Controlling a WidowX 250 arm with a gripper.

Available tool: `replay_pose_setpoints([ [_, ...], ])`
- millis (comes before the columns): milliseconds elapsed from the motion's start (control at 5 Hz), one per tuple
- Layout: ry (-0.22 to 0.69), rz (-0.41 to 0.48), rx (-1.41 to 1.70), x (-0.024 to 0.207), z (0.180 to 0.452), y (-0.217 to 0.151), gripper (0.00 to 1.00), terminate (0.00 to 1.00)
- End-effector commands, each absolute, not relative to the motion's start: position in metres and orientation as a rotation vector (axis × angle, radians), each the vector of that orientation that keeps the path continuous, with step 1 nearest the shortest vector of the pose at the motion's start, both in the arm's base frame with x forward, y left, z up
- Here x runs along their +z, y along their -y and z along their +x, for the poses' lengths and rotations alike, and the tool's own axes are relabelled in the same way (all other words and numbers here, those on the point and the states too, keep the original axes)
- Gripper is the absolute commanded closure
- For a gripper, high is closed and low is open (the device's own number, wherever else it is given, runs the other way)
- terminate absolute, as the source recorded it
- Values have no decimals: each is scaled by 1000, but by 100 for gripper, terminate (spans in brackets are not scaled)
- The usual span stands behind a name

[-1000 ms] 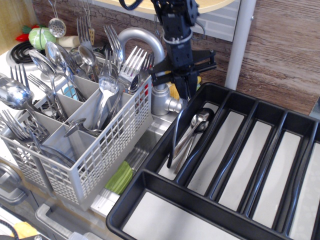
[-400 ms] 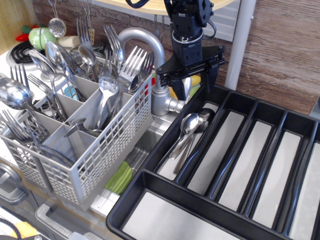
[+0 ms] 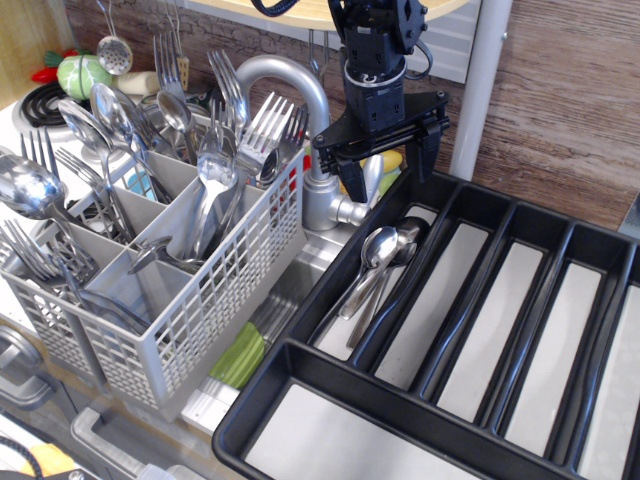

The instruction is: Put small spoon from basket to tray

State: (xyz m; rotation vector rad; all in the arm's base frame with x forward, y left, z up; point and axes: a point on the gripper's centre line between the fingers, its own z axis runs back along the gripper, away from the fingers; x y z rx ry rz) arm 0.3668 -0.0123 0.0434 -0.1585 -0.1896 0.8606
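Observation:
A small spoon (image 3: 372,255) lies with other spoons in the leftmost long compartment of the black tray (image 3: 455,440), bowl toward the back. My gripper (image 3: 386,178) hangs open and empty just above the back end of that compartment, its fingers (image 3: 352,180) spread wide. The grey basket (image 3: 190,320) stands to the left, full of forks and spoons standing upright.
A chrome tap (image 3: 300,110) rises between the basket and the gripper. A white post (image 3: 478,90) stands behind the tray. A green item (image 3: 240,355) lies in the sink below the basket. A green toy cabbage sits at the far left.
The gripper rose from the tray compartment, opened and let go of the small spoon, which now lies flat among the other spoons. It has barely moved in the last half second.

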Motion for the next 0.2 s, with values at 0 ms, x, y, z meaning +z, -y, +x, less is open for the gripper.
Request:
replay_pose_setpoints([
  [0,253,-188,868,66,373,13,0,100],
])
